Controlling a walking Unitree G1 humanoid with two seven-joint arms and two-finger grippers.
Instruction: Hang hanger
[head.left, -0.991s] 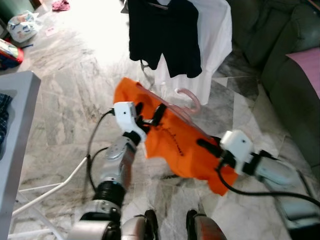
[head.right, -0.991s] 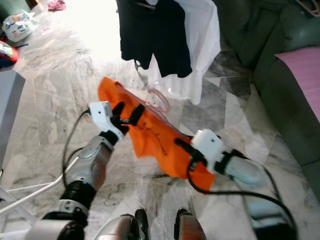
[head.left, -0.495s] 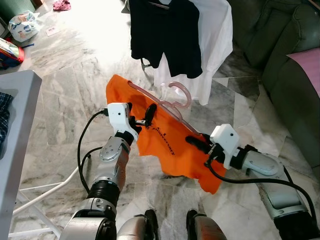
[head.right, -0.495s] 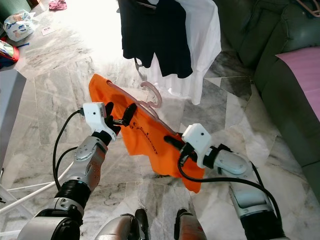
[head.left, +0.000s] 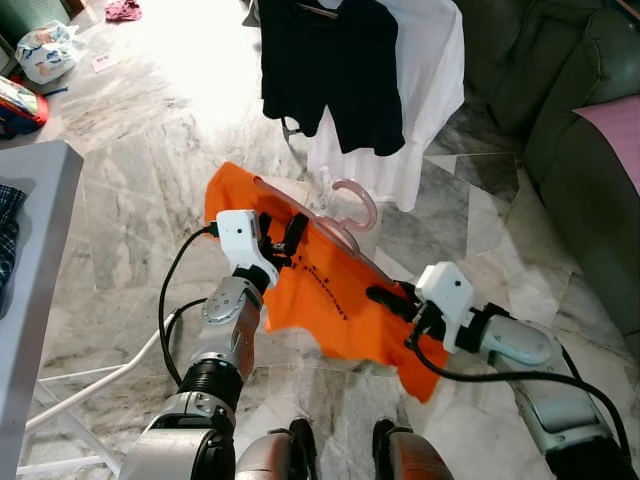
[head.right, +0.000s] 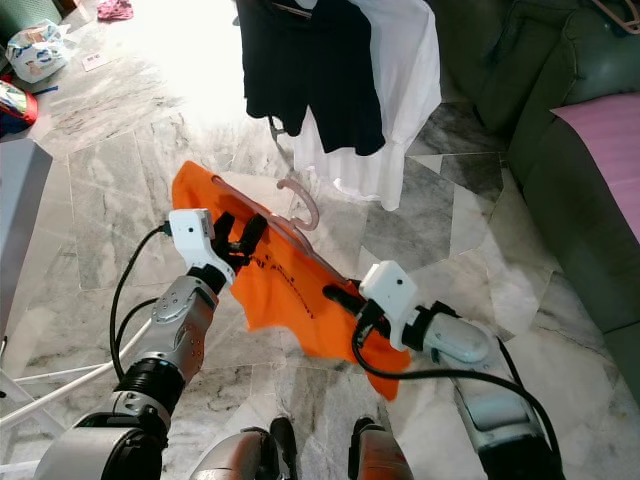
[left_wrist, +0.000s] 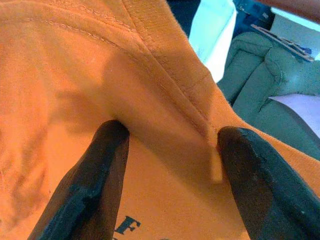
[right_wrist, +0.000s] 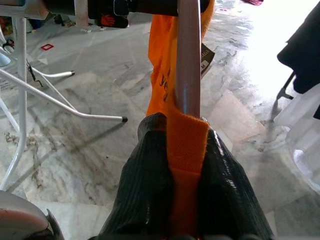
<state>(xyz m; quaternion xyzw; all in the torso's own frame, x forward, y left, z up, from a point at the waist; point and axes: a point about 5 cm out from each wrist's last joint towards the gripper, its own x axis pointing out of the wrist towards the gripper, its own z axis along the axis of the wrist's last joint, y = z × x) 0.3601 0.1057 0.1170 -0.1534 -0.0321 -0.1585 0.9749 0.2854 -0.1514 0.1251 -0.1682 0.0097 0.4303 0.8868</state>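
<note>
An orange shirt (head.left: 320, 290) hangs on a pale pink hanger whose hook (head.left: 352, 200) points toward the clothes rack. The shirt is stretched low over the marble floor between my two grippers. My left gripper (head.left: 280, 238) is at the shirt's upper left, near the collar. It is open, with its fingers (left_wrist: 100, 170) spread apart and orange cloth lying beyond them. My right gripper (head.left: 388, 298) is shut on the shirt's lower right shoulder. There its fingers (right_wrist: 150, 185) pinch a fold of orange cloth around the hanger's bar (right_wrist: 188, 60).
A black shirt (head.left: 330, 70) and a white shirt (head.left: 435, 90) hang on a rack straight ahead. A dark green sofa (head.left: 570, 90) runs along the right. A grey table edge (head.left: 35, 260) and white rack legs (head.left: 90, 385) are at my left. Bags lie far left.
My right gripper has drawn leftward, closer to the left one, still holding the shirt. The shirt and hanger have sunk a little and sag more between the grippers.
</note>
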